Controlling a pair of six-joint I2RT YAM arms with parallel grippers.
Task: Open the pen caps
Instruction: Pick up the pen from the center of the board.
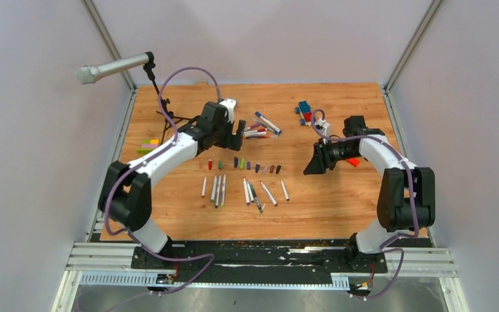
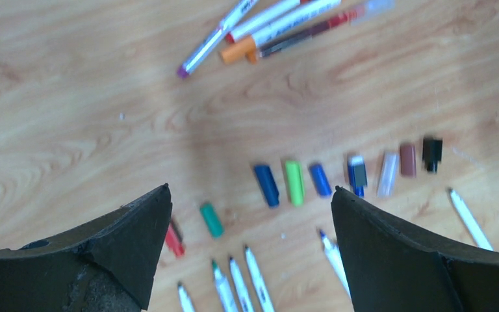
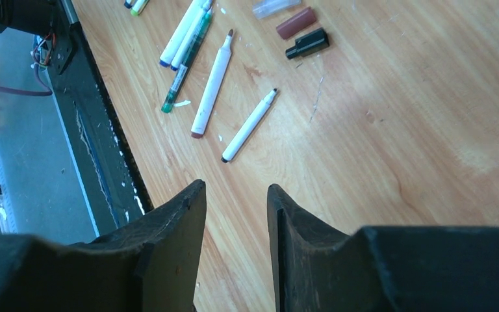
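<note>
A row of loose pen caps [image 1: 243,164] lies mid-table, and uncapped pens [image 1: 247,192] lie side by side in front of it. A pile of capped pens [image 1: 260,129] lies behind the row. My left gripper [image 1: 234,138] hovers wide open over the row's left part, holding nothing. The left wrist view shows the left gripper [image 2: 251,188] above a green cap [image 2: 211,219], a blue cap [image 2: 266,185] and a lime cap [image 2: 293,182]. My right gripper [image 1: 315,164] hangs right of the row. The right gripper [image 3: 236,185] has its jaws apart over bare wood, near a black cap [image 3: 307,43].
A microphone [image 1: 114,67] on a stand rises at the back left. A blue-and-red toy car [image 1: 305,112] sits at the back, a green-yellow brick bar [image 1: 148,146] at the left edge. An orange block [image 1: 353,162] lies under the right arm. The black front rail [image 3: 97,149] bounds the table.
</note>
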